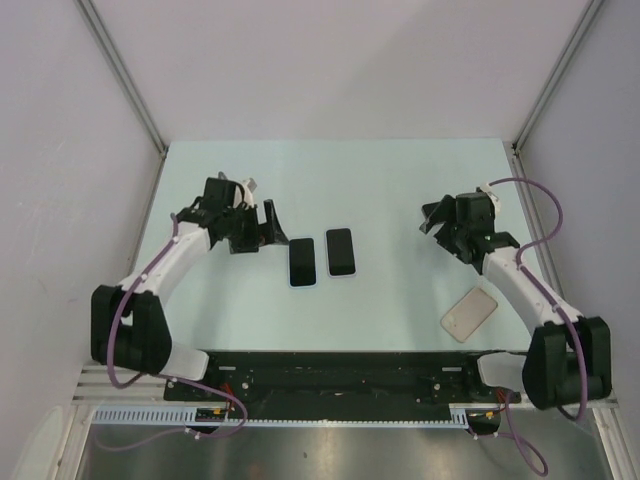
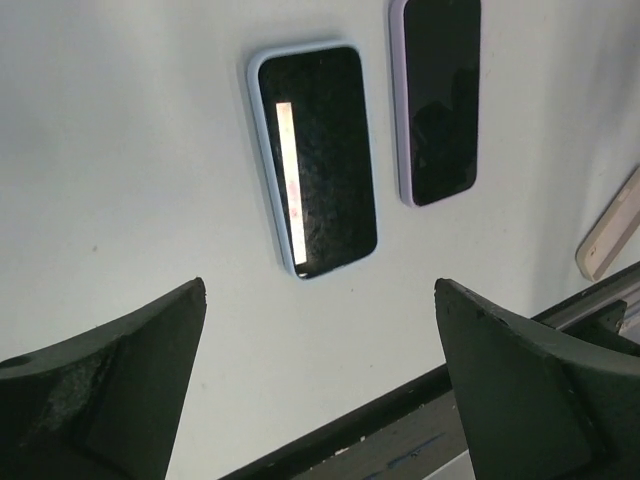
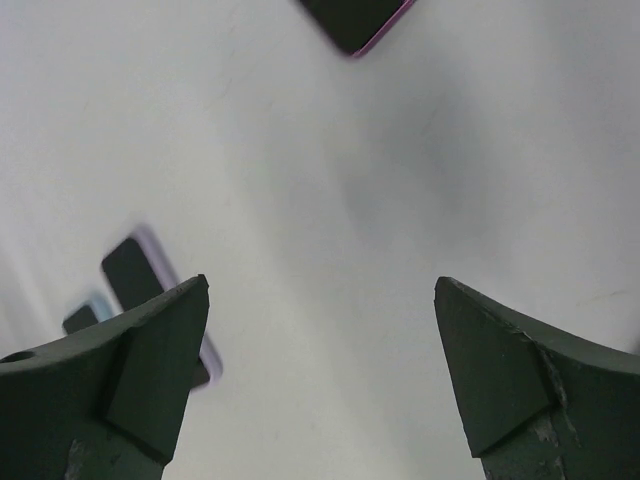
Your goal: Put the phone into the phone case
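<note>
Where the two arms face each other across the pale tabletop (image 1: 400, 190), the phone (image 1: 303, 262) lies flat and screen up near the middle, just beyond the left hand (image 1: 262, 225). In the left wrist view the phone (image 2: 325, 150) sits inside the light-blue case (image 2: 270, 160), whose rim shows all the way round the dark screen. A bright strip of reflected light runs down the glass.

Left hand (image 2: 320, 285): jaws wide apart, nothing between them, raised above the tabletop. Both black fingers (image 2: 120, 370) stand clear of the phone.

Right hand (image 1: 437, 222): well to the right of the phones, jaws wide apart, holding nothing. Its own camera shows only bare tabletop between the fingers (image 3: 520, 370).

A second phone (image 1: 340, 252) in a lilac case (image 2: 401, 110) lies just beside the first on its right, parallel to it, with a narrow gap between the two. They do not touch.

A beige slab (image 1: 470, 313) lies tilted near the right arm's base, well apart from both phones. Whether it is a case or a handset cannot be told.

A dark object with a pinkish edge (image 3: 355, 20) appears at the top of the right wrist view. It is cut off by the frame and cannot be identified.
</note>
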`<state>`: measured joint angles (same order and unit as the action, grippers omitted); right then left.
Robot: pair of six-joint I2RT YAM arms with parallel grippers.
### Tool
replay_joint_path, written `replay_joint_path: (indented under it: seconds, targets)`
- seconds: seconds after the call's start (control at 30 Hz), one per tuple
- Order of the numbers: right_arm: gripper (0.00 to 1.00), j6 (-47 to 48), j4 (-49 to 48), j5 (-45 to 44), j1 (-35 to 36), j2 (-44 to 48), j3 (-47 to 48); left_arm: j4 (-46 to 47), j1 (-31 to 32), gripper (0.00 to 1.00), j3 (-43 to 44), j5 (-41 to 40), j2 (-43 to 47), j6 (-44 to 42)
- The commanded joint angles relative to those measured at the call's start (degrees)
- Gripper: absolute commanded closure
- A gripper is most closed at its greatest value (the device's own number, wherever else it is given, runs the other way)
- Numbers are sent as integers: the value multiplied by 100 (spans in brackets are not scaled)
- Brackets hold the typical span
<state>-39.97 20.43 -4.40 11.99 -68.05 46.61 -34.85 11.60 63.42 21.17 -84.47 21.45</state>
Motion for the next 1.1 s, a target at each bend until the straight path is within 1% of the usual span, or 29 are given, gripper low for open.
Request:
replay_joint_path:
  seconds: [0.0,0.03,0.07,0.13,0.17,0.2,0.23,0.27,0.3,0.47,0.6,0.73,0.83,0.87,1.0,1.03,1.07]
  targets:
    - [3,-301,-47,-519,-583,-770,777,417,-17,1,-786,106,772,-115]
    - [4,-284,-65,-474,-662,-1041,866,600,-17,3,-909,194,887,-89]
    - [4,-266,-74,-448,-776,-1157,946,707,-8,4,-1145,447,1071,-63]
    - [5,-143,-135,-438,-873,-1394,1182,848,-17,7,-1296,607,1169,-1]
    - [5,-143,-161,-517,-935,-1613,1262,874,-8,7,-1375,686,1204,25]
    - [5,-195,-109,-822,-1022,-1754,1332,918,-8,8,-1393,739,1196,95]
    - [5,-431,-74,-1025,-1075,-1877,1481,971,-17,8,-1411,809,1187,122]
    - [5,-477,-91,-1436,-1102,-2157,1535,989,-17,7,-1385,1045,1169,131]
    - [4,-521,-187,-1580,-1111,-2290,1579,1015,-8,7,-1376,1126,1169,140]
    - [4,-722,-592,-1677,-1129,-3046,2122,1173,-17,7,-1525,1443,1301,210]
    - [0,-723,-855,-1932,-1129,-3660,2554,1218,-8,7,-1517,1504,1389,219]
    - [0,-442,-873,-2143,-1146,-4074,3090,1191,-52,7,-1517,1460,1494,228]
    - [0,-240,-1005,-2021,-1146,-4417,3389,1200,-69,7,-1525,1425,1530,245]
    - [0,-188,-997,-1855,-1146,-4532,3503,1200,-78,7,-1534,1451,1504,254]
    - [0,374,-533,-1371,-1146,-5138,4284,1209,-96,7,-1543,1539,1450,263]
    - [0,680,-392,-1379,-1137,-5252,4739,1226,-105,7,-1560,1522,1442,263]
    - [1,866,-190,-1492,-1137,-5541,4943,1218,-105,7,-1552,1496,1433,254]
